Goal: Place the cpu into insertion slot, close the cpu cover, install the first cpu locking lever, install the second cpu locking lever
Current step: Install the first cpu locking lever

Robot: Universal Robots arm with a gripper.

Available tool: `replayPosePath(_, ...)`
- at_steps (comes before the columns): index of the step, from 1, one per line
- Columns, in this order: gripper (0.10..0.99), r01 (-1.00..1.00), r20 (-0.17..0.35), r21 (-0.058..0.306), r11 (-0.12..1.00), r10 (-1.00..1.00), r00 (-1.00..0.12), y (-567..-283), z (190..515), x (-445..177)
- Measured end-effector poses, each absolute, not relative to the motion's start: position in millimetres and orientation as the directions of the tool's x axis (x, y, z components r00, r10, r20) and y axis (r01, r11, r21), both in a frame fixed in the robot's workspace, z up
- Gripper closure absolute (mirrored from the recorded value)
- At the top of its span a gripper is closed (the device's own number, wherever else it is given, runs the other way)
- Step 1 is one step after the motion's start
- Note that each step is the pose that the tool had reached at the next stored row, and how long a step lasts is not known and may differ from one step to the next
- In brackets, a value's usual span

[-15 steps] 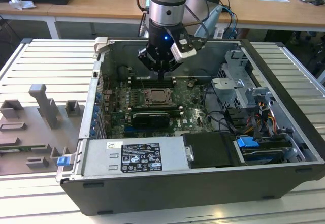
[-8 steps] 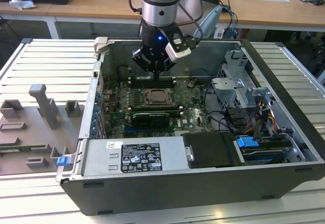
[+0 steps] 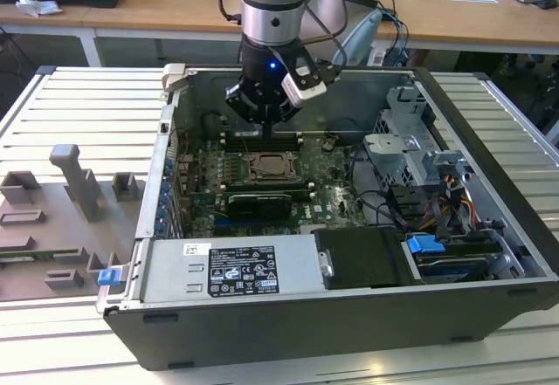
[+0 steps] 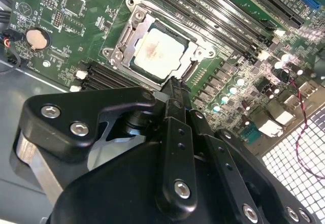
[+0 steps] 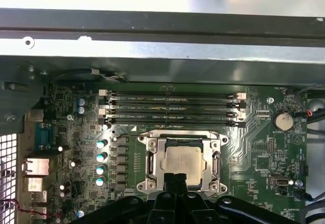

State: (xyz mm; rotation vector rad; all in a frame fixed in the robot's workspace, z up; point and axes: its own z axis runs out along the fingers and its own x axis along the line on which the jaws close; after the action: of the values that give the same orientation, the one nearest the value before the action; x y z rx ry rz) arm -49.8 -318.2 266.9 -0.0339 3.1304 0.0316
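The cpu lies flat in the insertion slot on the green board, its dull silver top showing. The silvery cpu cover lies down around it, framing the chip through its window. My gripper hangs just above the socket's edge, fingers shut together with nothing between them. In the second wrist view the gripper tip points at the rim of the cover beside the cpu. In the exterior view the gripper is inside the open computer case, over the cpu.
Long black memory slots run beside the socket. A black expansion card, the power supply and a drive cage crowd the case. A coin battery sits on the board. Grey fixtures stand at the exterior view's left.
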Motion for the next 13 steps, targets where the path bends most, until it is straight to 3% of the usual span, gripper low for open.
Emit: replayPosePath(13,0.980,-0.026,-0.019,0.020,0.999,-0.025,-0.999,-318.1,265.1,-90.0)
